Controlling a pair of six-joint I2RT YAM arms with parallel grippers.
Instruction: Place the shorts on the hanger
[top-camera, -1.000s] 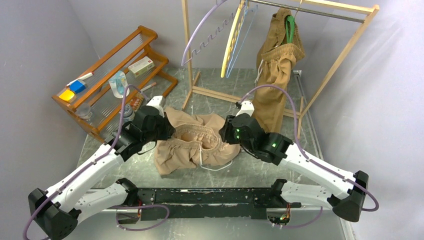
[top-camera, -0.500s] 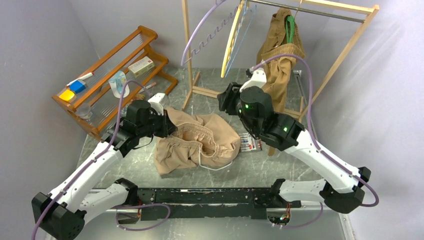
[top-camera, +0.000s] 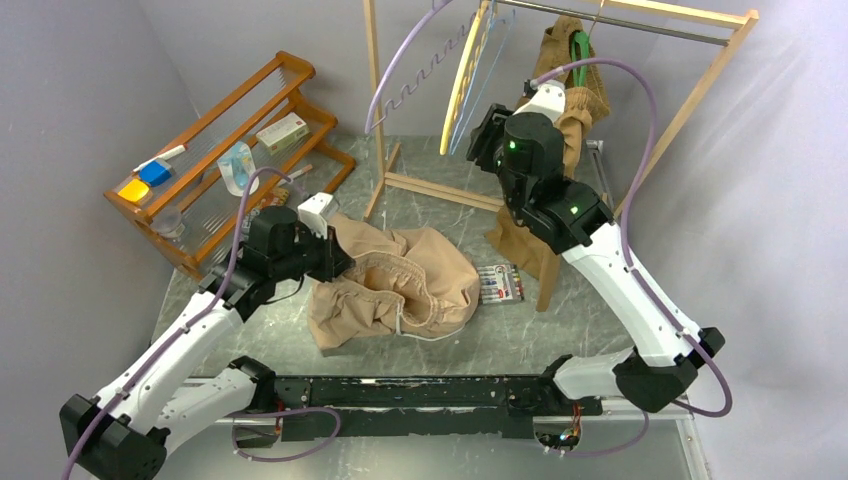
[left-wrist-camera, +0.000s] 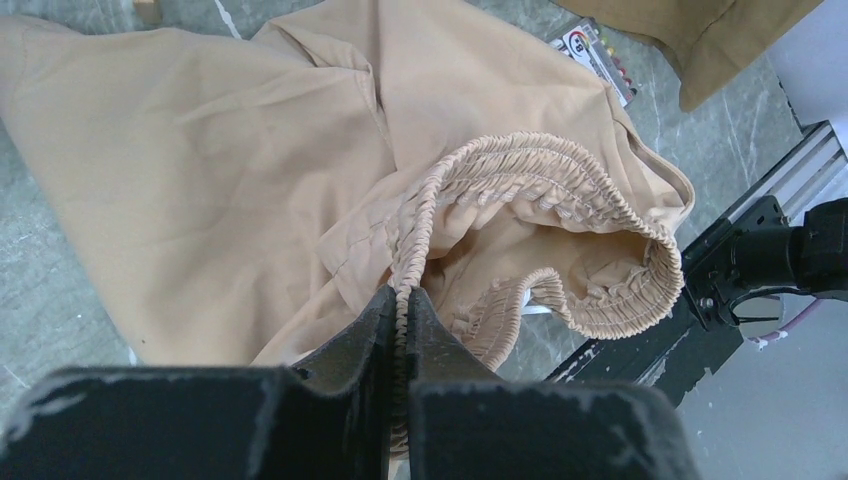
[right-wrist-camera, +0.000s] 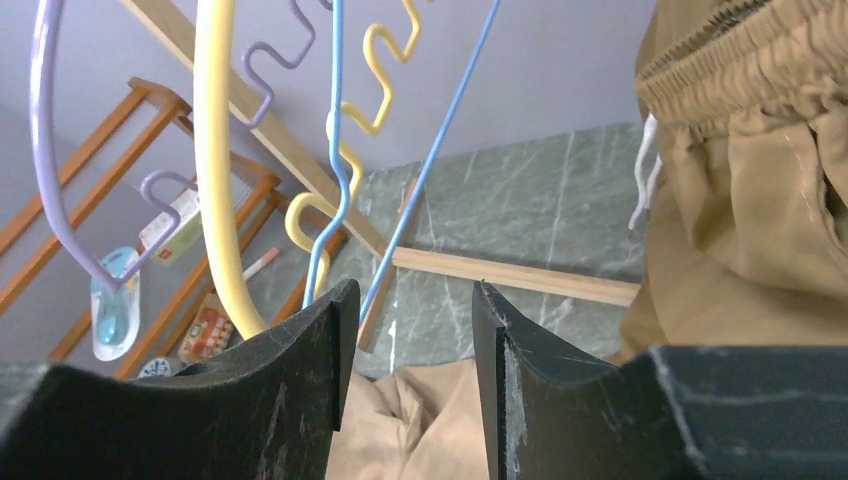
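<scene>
Shorts (top-camera: 390, 285), light tan: one pair, heaped on the grey marbled table (top-camera: 560, 335) between the two arms, gathered waistband standing up in an open loop.

Left gripper (left-wrist-camera: 400, 300): one, both fingers pressed together on the waistband's near edge, elastic pinched between the tips.

Right gripper (right-wrist-camera: 415, 295): one, high up by the rail, fingers parted with a moderate gap, gripping nothing. Light-blue hanger (right-wrist-camera: 440, 140) seen through that gap, just beyond the tips; contact impossible to judge.

Hangers on the rail: four.
- Light-blue, thin wire, wavy notched arm, hanging free and well above the tan shorts.
- Yellow hanger (right-wrist-camera: 215, 150), just beside the blue one.
- Lilac hanger (right-wrist-camera: 45, 150), thicker, outermost toward the shelf.
- Green hanger (top-camera: 580, 48), carrying the darker brown shorts (right-wrist-camera: 750, 200).

Brown shorts: one pair, hanging beside the right arm, one white cord dangling at the waist.

Wooden clothes rail (top-camera: 690, 110): one, at the table's far side.

Wooden shelf (top-camera: 240, 95): one, far left, holding small items too small to name.

Marker pack (top-camera: 498, 283): one, flat on the table, touching the tan shorts' right edge.
</scene>
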